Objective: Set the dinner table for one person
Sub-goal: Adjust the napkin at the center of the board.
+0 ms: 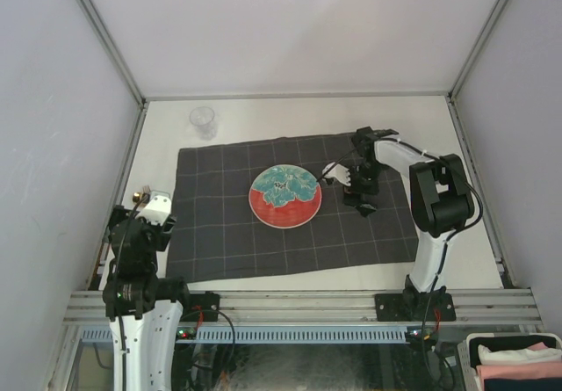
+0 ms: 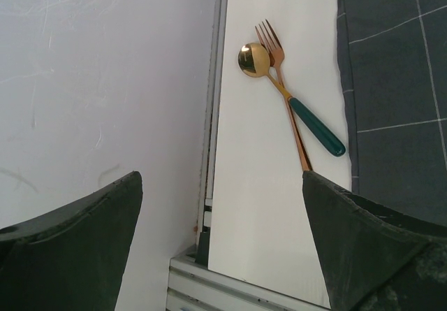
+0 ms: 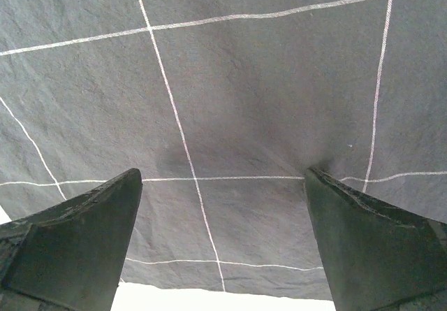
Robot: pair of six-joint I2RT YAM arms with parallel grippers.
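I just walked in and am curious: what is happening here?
A place is being set on the dinner table. A plate sits on the checked cloth. The right pincer hangs open over the cloth beside the plate, holding nothing. The left pincer, also open and empty, faces a spoon and fork lying crossed on the bare tabletop.

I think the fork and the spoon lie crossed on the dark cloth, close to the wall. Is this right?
Not quite. The fork and the spoon do lie crossed close to the wall, but they rest on the bare white table, beside the cloth and not on it. The left wrist view shows this.
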